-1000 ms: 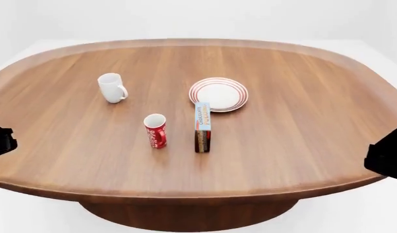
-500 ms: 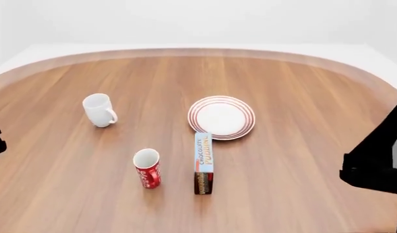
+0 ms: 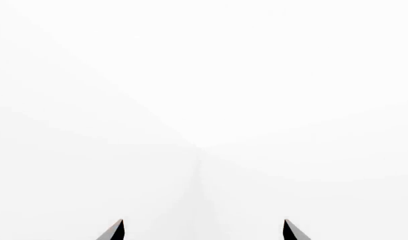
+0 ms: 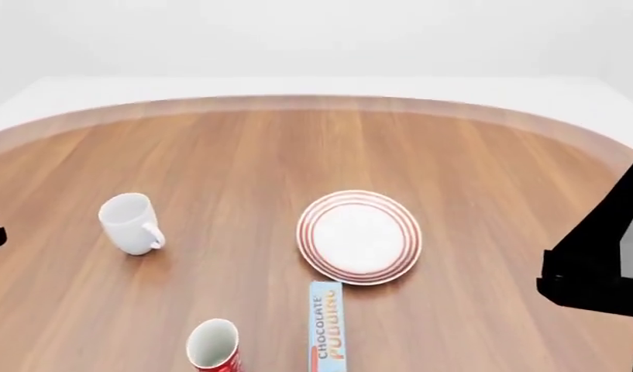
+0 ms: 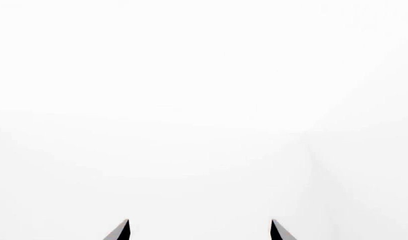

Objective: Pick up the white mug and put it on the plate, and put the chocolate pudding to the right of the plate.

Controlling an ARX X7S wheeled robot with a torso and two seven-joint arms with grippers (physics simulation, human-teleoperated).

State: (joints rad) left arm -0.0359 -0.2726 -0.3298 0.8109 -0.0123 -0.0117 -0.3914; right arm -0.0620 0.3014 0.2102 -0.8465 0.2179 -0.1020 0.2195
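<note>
Looking at the layout first: the white mug [image 4: 128,223] sits upright on the left side of the table [image 4: 482,170], loop handle pointing toward the plate's side, well apart from everything else, so there's free room around it for a grasp. The plate [image 4: 359,236] lies flat near the middle, bare on top, nothing on it yet. The chocolate pudding [image 4: 327,332] box stands just in front of the plate's near rim, close to touching it or nearly so, which means it's on the wrong side for the task and has to go over to the plate's right. A red cup [image 4: 213,345] stands near the bottom edge of the head view, left of the pudding box; it's a distractor, I'd say.

Neither arm is over the objects. The left end effector [image 3: 202,231] shows only two dark fingertips spread wide apart with nothing between them, aimed at blank white. Same story for the right end effector [image 5: 198,231]: tips wide, empty. In the head view only dark arm bits show at the far left and right edges.

Surface is a big rounded wooden table with a raised lip. The room is plain white, featureless.
</note>
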